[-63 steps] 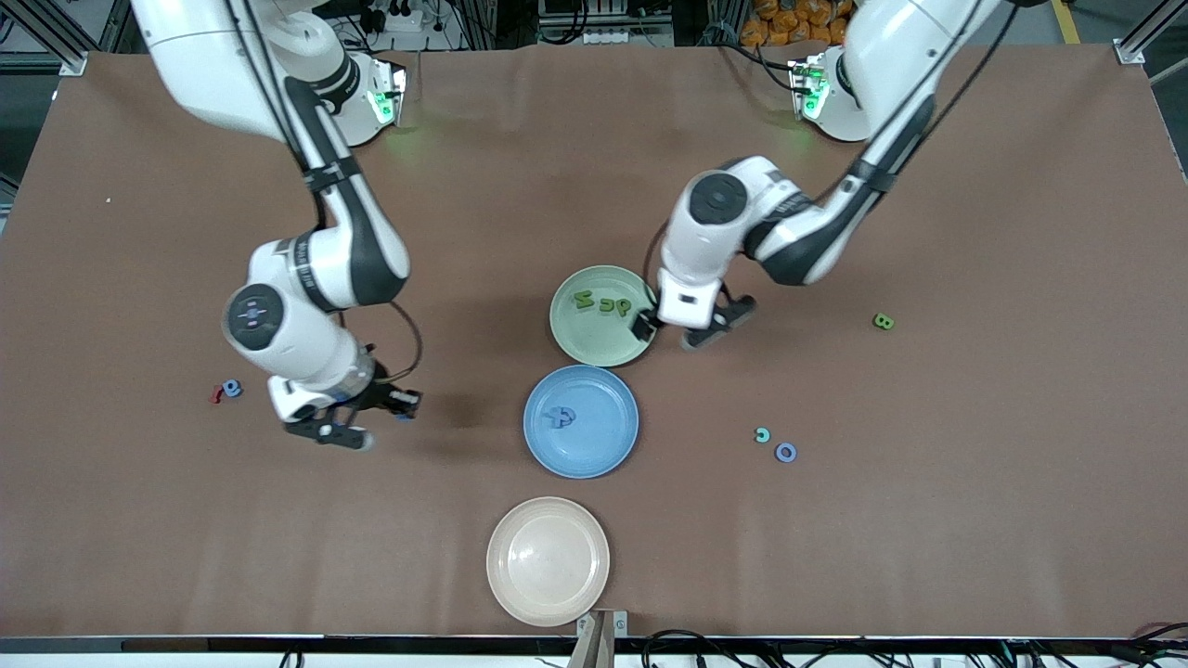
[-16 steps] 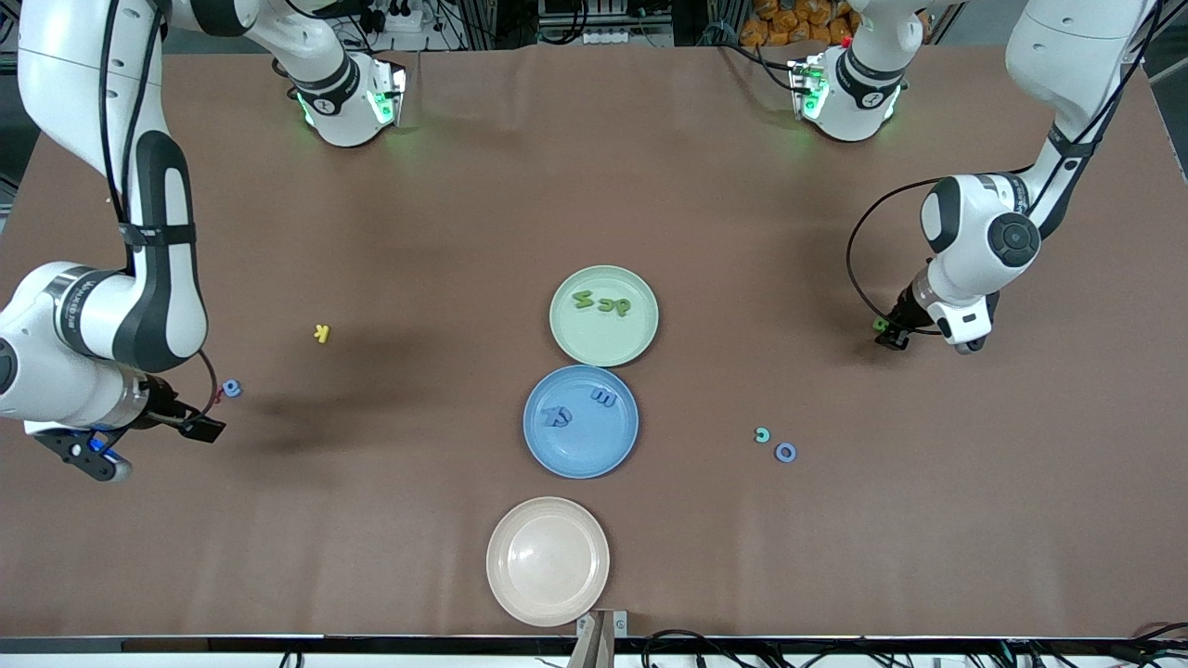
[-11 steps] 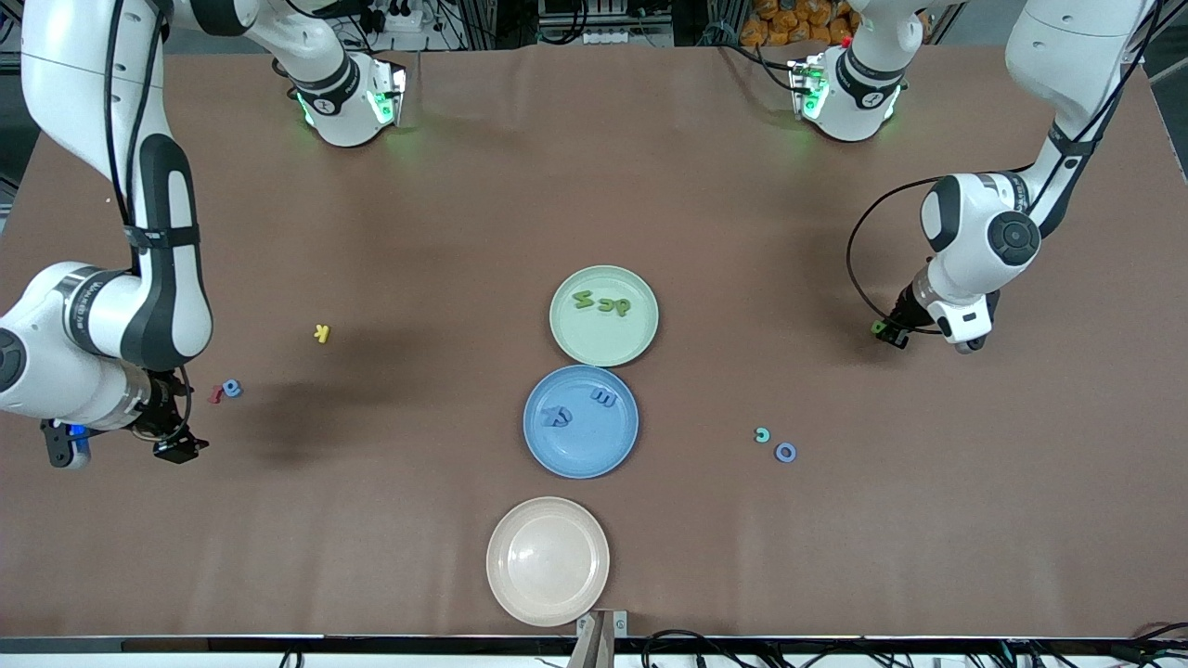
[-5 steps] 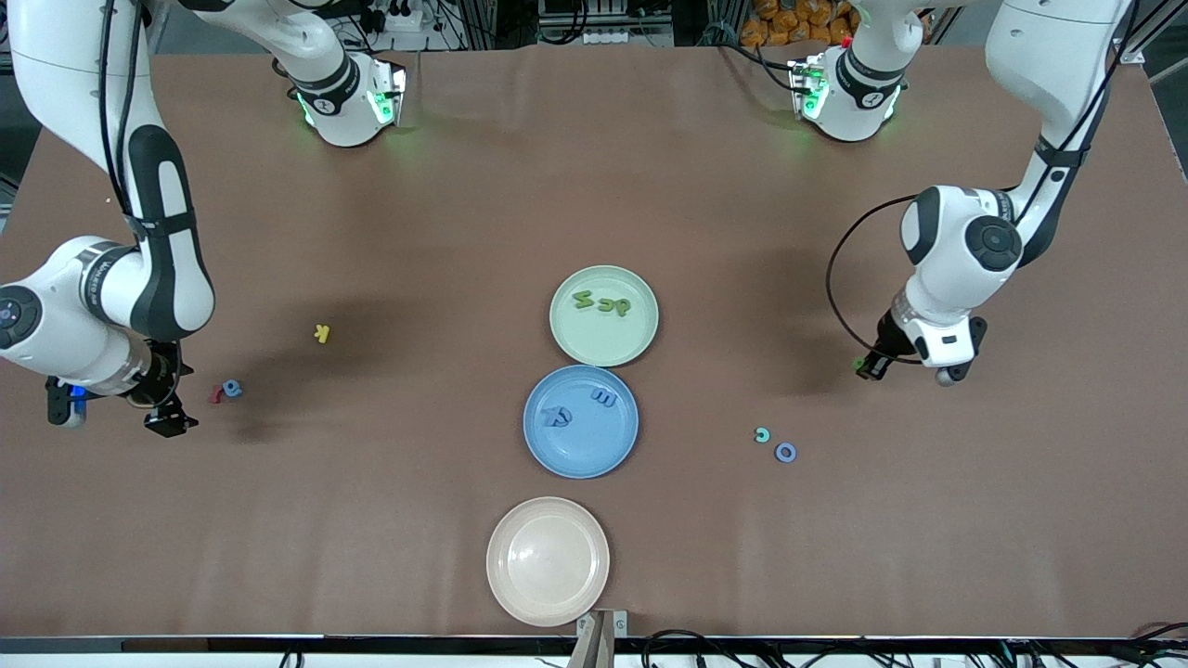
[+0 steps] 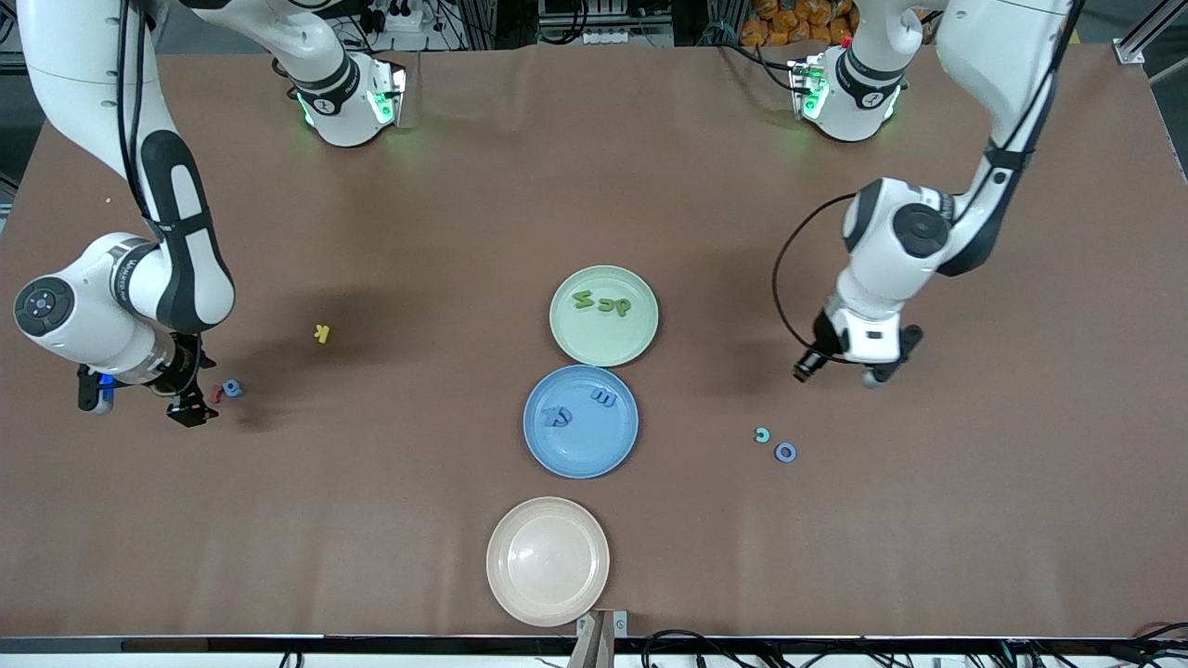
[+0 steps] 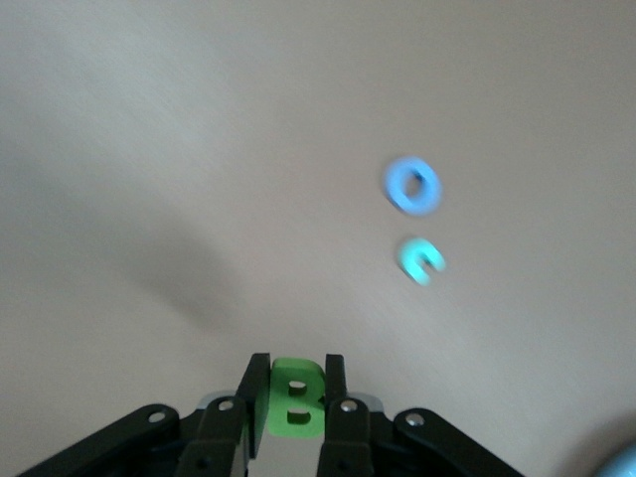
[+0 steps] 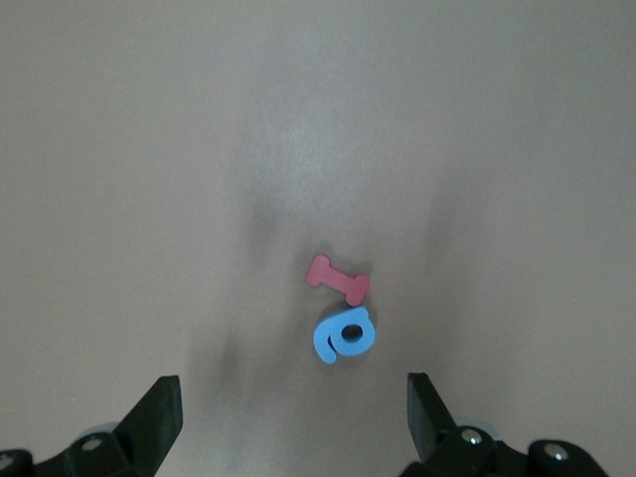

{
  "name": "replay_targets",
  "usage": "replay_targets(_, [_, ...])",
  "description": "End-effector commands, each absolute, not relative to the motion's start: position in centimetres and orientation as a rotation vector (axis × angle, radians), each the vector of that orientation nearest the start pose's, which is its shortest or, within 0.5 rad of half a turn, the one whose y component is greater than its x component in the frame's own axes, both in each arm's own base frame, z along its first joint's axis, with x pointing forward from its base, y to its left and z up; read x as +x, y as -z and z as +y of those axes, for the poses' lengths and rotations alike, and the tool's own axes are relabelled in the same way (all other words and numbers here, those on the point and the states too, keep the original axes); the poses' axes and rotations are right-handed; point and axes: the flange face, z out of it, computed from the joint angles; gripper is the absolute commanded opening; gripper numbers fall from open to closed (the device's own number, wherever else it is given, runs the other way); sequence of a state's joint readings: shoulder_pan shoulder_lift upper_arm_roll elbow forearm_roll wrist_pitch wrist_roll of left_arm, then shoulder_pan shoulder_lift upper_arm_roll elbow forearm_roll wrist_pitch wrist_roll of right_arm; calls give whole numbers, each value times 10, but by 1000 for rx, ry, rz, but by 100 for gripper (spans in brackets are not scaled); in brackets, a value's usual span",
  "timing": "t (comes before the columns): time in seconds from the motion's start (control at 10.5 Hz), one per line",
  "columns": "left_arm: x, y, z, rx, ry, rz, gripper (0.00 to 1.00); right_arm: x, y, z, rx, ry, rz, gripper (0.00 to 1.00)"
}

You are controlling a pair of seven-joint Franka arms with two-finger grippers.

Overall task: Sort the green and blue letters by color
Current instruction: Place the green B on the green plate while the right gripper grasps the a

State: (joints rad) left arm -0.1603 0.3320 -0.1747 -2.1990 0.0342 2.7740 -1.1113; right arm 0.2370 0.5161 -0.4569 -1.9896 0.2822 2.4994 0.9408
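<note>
1. Green foam is seen clamped between the closed fingers of the left gripper point(image 6: 294, 397): a green letter B point(image 6: 295, 397) is held off the worktop point(image 5: 835, 557), over bare surface toward the left arm's end, between the green plate point(image 5: 603, 348) and the spot where two loose letters lie.
2. The step in hand is judged to be the carry of this B to the green plate, where three green letters point(image 5: 601, 302) already rest. The grip should be kept firm and the letter kept clear of the plate's rim; release is best made low over a bare part of the plate so that the piece does not bounce out or land on the others.
3. The blue plate point(image 5: 580, 459), nearer the front camera than the green one, holds two blue letters point(image 5: 577, 408); it should not be crossed low with the green piece.
4. A blue O point(image 5: 785, 452) and a teal c point(image 5: 762, 434) lie just beside each other on the worktop, nearer the front camera than the left gripper and apart from it.
5. The right gripper point(image 7: 288, 417) is spread wide and holds nothing. It hovers low at the right arm's end of the worktop, just beside a small blue letter point(image 7: 345, 335) that touches a red letter point(image 7: 337, 278).
6. For that pick, the fingers should be lined up on the blue piece alone so that the red one is not caught.
7. A yellow k point(image 5: 321, 333) and an empty cream plate point(image 5: 548, 594) are left aside.
</note>
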Motion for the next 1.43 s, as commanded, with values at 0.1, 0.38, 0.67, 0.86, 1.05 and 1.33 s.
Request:
replay_targets(0.1, [518, -254, -332, -3155, 188, -1252, 0, 589, -221, -130, -2423, 68, 1950, 100])
replay_targets(0.38, [467, -239, -399, -3174, 112, -1192, 0, 579, -201, -131, -2428, 99, 1939, 100])
replay_targets(0.67, [430, -202, -429, -3166, 34, -1073, 0, 576, -193, -138, -2430, 86, 1949, 100])
replay_targets(0.86, [426, -198, -438, -3172, 29, -1050, 8, 576, -187, -139, -2432, 82, 1952, 100])
replay_targets(1.05, [431, -201, -436, -3177, 44, -1049, 100, 576, -177, -138, -2435, 107, 1950, 100])
replay_targets(1.33, [440, -215, -433, -3181, 64, -1066, 100, 575, -171, -140, -2426, 98, 1957, 100])
